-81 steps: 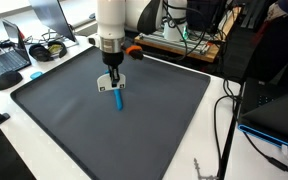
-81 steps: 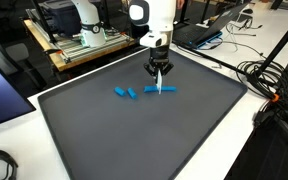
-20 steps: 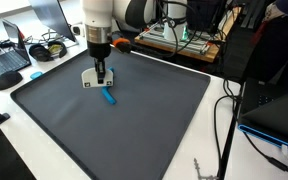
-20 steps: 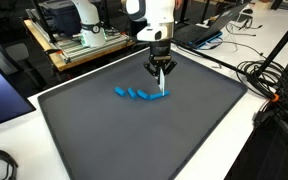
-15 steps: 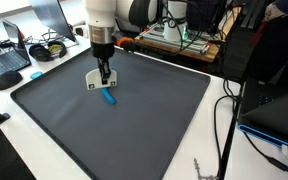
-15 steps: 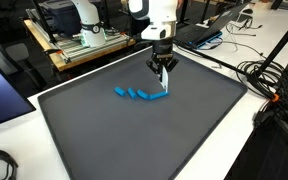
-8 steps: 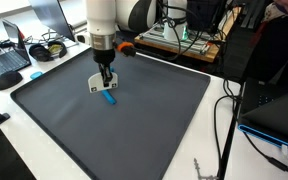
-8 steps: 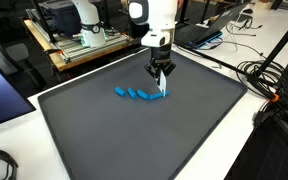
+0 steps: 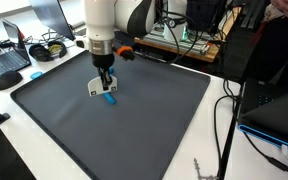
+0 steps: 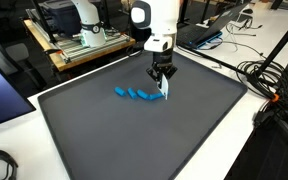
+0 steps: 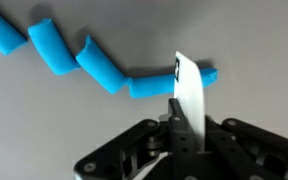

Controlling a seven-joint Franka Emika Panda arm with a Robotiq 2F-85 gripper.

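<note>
Gripper (image 11: 184,135): fingers closed on a white card (image 11: 188,90), pinching it by its upper part. The card stands on edge and carries a small dark mark, too small to read.

Blue pieces (image 11: 104,68): a zigzag row of short blocks, end to end, lying flat on the mat (image 10: 134,140). The card crosses the row's last block in the wrist view; whether it touches that block cannot be told. In an exterior view the row (image 10: 136,94) sits in the half of the mat nearer the robot's base, well in from every edge, with the gripper (image 10: 162,82) over its end.

Judgement: the work in hand appears to be cutting the row's end into pieces with the card. A thin card will likely flex, so keep it upright, and press down slowly to avoid kinking the row.

Surroundings: nothing stands near the row. Past the mat's corner are headphones (image 9: 46,48) and a laptop (image 9: 4,65); cables (image 10: 274,80) lie off another edge, well apart
</note>
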